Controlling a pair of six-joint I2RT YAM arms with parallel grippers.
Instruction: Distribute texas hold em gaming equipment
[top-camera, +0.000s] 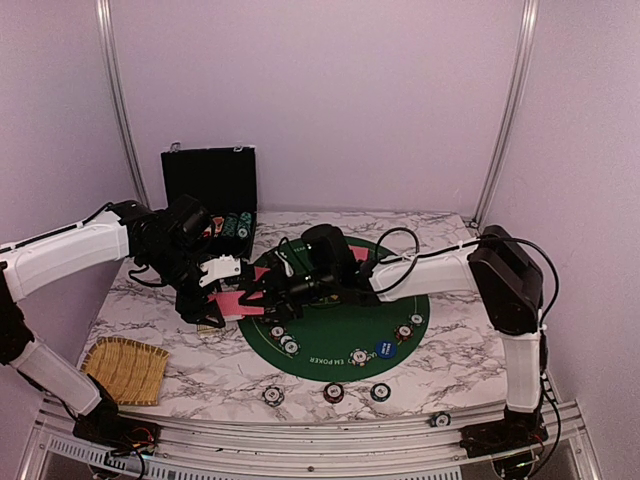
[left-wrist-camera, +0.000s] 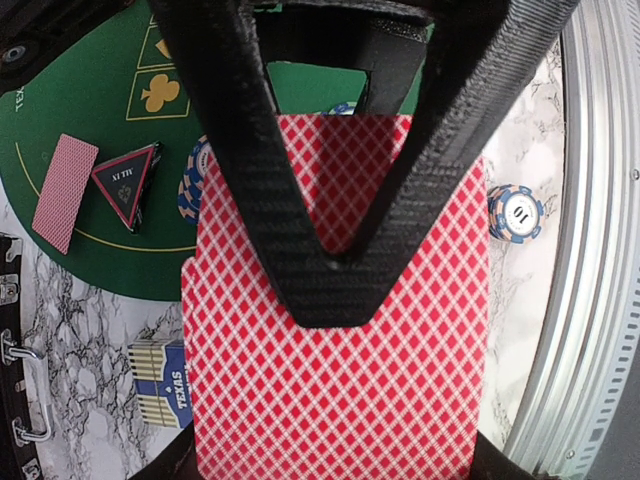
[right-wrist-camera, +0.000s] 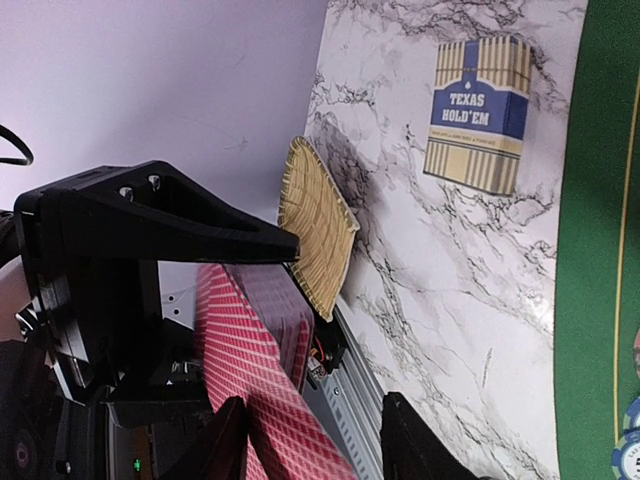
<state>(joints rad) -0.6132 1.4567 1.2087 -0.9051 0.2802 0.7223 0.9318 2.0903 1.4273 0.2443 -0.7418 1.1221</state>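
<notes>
Left gripper is clamped tight on a stack of red-backed playing cards, its two black fingers gripping it by the sides, held above the left edge of the round green felt. Facing it from the right, the right gripper has its jaws apart, with the edge of the cards between them; one finger lies across the top card.

Under the held stack, the left wrist view shows what the overhead camera hides: a single card lying face down on the felt, a dark triangular marker just beside it, and a blue-and-white striped chip on the marble near the metal rail. The Texas Hold'em card box lies on the marble just off the felt, and the straw mat sits near the table's front left corner.

From above, a blue round button rests on the felt's near side and three chips are spaced along the marble table in front. The black chip case stands open at the back left. Pale lilac walls close in the booth.
</notes>
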